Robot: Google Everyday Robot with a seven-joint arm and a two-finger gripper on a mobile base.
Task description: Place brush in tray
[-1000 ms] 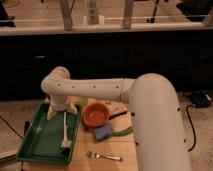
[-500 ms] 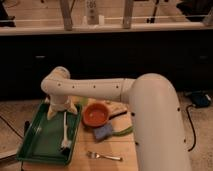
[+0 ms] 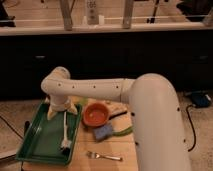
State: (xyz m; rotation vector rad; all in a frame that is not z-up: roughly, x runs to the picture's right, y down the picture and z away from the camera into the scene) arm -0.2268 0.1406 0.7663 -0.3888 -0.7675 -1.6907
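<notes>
The brush (image 3: 65, 131), a slim white stick with a small dark bristle head at its near end, lies lengthwise inside the dark-green tray (image 3: 35, 145) at the table's left. My gripper (image 3: 59, 111) hangs over the tray's far end, right above the top end of the brush handle. I cannot tell whether it touches the handle. My white arm reaches in from the right and hides the table's right side.
A round orange bowl (image 3: 95, 114) stands just right of the tray. A blue pad with a green handle (image 3: 104, 132) lies in front of the bowl. A silver fork (image 3: 104, 156) lies near the table's front edge. A dark counter runs behind.
</notes>
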